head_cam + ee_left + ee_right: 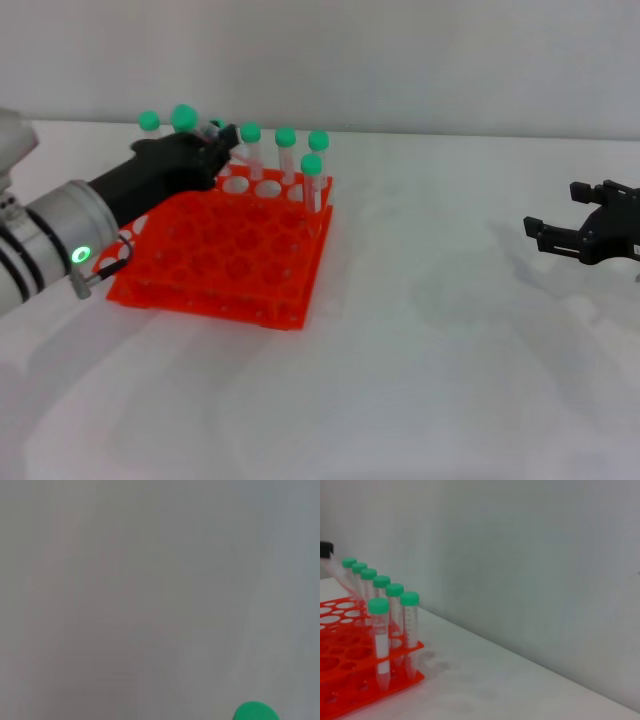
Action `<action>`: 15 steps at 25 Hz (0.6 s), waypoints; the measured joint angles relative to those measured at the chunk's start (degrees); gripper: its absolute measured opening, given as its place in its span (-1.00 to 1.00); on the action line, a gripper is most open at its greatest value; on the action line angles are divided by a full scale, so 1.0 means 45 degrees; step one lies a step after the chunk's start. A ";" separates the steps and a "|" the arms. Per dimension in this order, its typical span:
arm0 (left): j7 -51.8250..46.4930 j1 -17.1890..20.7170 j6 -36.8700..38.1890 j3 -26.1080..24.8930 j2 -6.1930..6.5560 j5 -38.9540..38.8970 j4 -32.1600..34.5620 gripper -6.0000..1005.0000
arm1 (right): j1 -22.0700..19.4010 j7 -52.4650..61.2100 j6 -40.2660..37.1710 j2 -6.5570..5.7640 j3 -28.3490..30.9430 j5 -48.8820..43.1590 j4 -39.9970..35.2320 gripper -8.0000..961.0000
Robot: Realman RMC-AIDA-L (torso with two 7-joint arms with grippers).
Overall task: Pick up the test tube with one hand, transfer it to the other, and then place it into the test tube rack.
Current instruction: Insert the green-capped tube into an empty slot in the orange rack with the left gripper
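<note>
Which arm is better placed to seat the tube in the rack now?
The left. Its gripper is over the back row of the test tube rack, apparently with a tube tilted at its tip. The right gripper sits far off to the right, away from the rack.

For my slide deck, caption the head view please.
Left gripper at the orange rack's back row of green-capped tubes; right gripper waits apart.
</note>
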 joint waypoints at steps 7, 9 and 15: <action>-0.0342 -0.0475 -0.0310 0.0080 -0.0084 0.0338 -0.0360 -0.58 | 0.0149 -0.0010 -0.0172 0.0006 0.0047 0.0000 0.0095 0.70; -0.0441 -0.0478 -0.0457 0.0086 -0.0110 0.0280 -0.0399 -0.58 | 0.0182 -0.0010 -0.0249 0.0006 0.0052 0.0000 0.0097 0.70; -0.0721 -0.0561 -0.1053 0.0116 -0.0128 0.0292 -0.0566 -0.58 | 0.0246 -0.0009 -0.0284 0.0024 0.0052 0.0011 0.0004 0.70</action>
